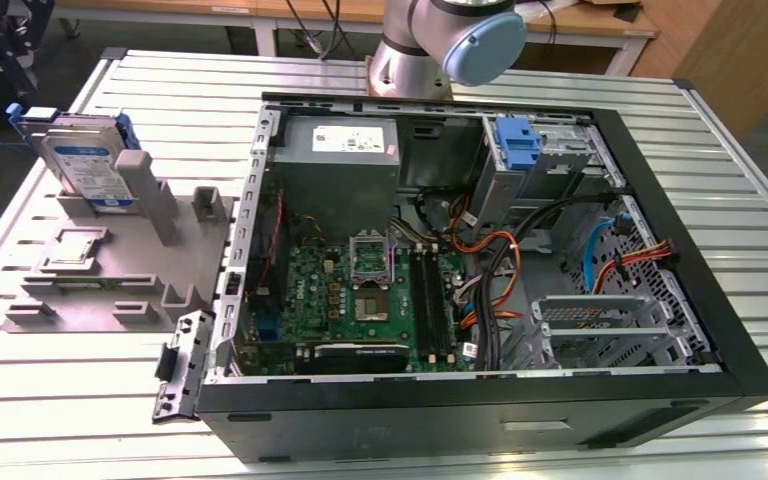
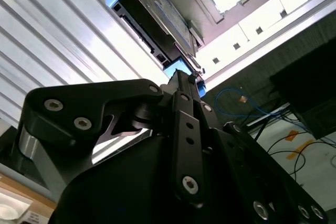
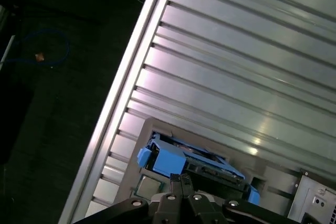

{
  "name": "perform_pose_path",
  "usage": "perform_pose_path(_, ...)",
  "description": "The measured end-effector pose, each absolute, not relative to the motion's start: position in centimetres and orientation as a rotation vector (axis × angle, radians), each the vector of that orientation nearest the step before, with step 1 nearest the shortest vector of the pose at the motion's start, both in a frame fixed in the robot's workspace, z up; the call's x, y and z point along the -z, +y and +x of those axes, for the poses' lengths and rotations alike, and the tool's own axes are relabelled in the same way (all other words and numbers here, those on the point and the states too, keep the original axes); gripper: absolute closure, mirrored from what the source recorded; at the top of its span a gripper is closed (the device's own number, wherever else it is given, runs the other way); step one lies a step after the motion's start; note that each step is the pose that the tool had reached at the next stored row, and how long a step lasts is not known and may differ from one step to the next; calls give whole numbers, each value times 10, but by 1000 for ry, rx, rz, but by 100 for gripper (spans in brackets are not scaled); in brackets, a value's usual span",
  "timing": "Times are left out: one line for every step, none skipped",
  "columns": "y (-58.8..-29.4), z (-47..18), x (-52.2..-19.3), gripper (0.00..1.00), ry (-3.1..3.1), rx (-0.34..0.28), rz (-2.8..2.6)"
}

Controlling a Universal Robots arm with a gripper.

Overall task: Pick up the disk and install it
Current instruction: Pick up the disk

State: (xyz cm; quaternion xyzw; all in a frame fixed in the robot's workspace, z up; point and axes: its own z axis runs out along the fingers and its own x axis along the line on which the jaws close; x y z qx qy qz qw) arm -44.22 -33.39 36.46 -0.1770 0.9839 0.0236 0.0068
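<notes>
Exterior view: the silver rectangular disk framed in blue plastic [image 1: 87, 165] stands on edge in a grey plastic holder [image 1: 91, 312], at nine o'clock from the open black computer case [image 1: 491, 405] on the ribbed metal table [image 1: 704, 120]. Second wrist view: the black gripper [image 2: 182, 77] points at the disk's blue end, its fingers [image 2: 176, 119] narrow, pressed almost together. First wrist view: the fingertips overlap the blue frame; whether they touch it I cannot tell.

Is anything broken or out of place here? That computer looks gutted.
Nothing looks damaged. The computer case lies open on its side with cables loose inside, which seems deliberate. The disk stands upright in a grey holder outside it, at the exterior view's left.
</notes>
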Motion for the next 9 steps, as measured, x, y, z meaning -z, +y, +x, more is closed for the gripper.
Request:
perform_pose_path(-334, -442, -365, 90, 3075, -74, -569)
perform_pose_path(-334, -442, -365, 90, 3073, -74, -584)
perform_pose_path(-334, -442, -365, 90, 3070, -74, -600)
perform_pose_path(-334, -442, -365, 90, 3067, -74, -615)
perform_pose_path(-334, -442, -365, 90, 3065, -74, -628)
perform_pose_path(-334, -442, -365, 90, 3062, -75, -640)
perform_pose_path(-334, -442, -365, 90, 3060, -75, -651)
perform_pose_path(-334, -442, -365, 90, 3058, -75, -663)
perform_pose_path(-334, -442, -365, 90, 3055, -75, -676)
